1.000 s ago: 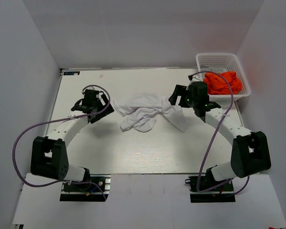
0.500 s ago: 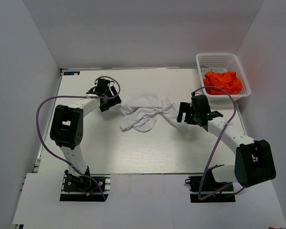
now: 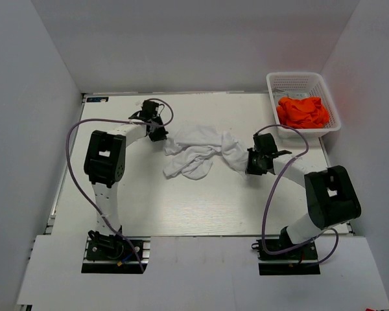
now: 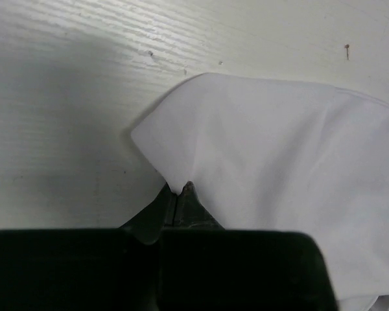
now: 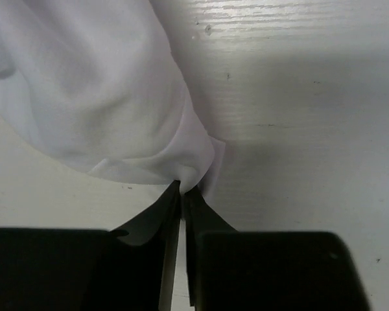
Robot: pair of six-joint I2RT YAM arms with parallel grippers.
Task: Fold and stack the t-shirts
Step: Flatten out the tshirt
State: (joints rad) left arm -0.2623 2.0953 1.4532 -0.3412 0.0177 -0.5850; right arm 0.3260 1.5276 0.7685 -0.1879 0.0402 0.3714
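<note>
Both the left pincer (image 4: 181,189) and right pincer (image 5: 183,189) were clamped on opposite edges of the crumpled white t-shirt (image 3: 196,148). That likely served to spread it flat.

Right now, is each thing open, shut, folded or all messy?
white t-shirt: crumpled, not folded.
orange t-shirts: bunched up, not folded.
basket: upright, holding the orange t-shirts.
left tool: shut on the white t-shirt's edge.
right tool: shut on the white t-shirt's edge.
</note>
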